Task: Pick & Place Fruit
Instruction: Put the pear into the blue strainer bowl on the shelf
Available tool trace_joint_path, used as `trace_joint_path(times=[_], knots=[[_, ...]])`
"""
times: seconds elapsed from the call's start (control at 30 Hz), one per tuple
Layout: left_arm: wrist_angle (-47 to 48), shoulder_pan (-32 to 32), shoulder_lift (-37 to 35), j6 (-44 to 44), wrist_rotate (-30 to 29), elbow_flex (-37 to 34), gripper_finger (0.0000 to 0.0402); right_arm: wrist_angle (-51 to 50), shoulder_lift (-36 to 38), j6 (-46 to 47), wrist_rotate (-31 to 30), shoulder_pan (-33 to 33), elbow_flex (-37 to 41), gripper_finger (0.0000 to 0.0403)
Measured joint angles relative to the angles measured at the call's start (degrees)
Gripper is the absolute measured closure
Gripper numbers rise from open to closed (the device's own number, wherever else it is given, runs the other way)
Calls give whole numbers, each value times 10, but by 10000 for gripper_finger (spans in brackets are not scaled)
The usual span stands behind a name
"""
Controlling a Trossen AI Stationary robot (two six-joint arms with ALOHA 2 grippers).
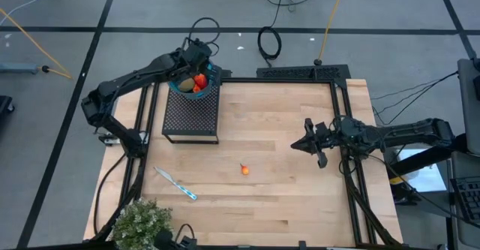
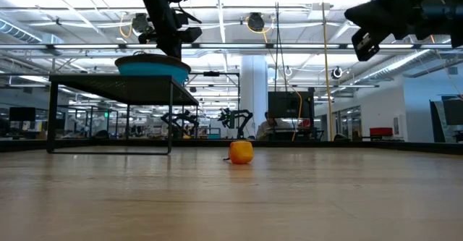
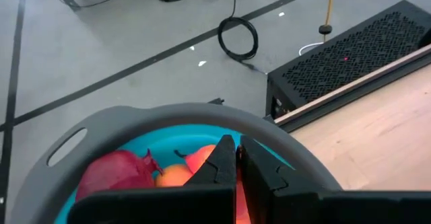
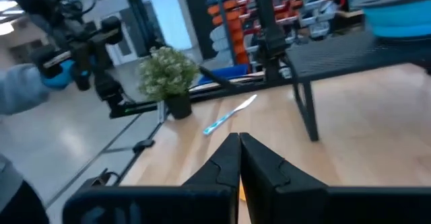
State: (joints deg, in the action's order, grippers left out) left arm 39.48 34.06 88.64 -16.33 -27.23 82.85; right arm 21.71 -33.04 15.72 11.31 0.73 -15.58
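The left gripper (image 3: 236, 158) is hanging with fingers pressed together, empty, over the blue bowl (image 1: 180, 91), where most fruit (image 1: 196, 82) is lying. One orange ball (image 1: 245, 170) is waiting near the closed, empty right gripper (image 1: 306, 144).

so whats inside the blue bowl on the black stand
Fruit: in the bowl a red piece, an olive-brown one, and in the wrist view a dark red one. The shut left gripper hides what lies beneath.

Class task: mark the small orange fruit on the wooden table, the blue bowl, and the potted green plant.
Small orange ball fruit (image 2: 241, 152): low view, its front face.
Blue bowl (image 2: 153, 69): low view, its outer wall.
Bushy green potted plant (image 1: 142, 224): high view, its leafy top.
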Motion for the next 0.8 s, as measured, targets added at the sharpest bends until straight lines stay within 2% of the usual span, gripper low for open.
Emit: trace_joint_path(times=[0.43, 0.8], knots=[[-58, -29, 0, -22, -26, -67, 401, 3, 24, 5, -10, 0, 16, 403], [-63, -26, 0, -14, -28, -71, 396, 3, 24, 6, -8, 0, 16, 403]])
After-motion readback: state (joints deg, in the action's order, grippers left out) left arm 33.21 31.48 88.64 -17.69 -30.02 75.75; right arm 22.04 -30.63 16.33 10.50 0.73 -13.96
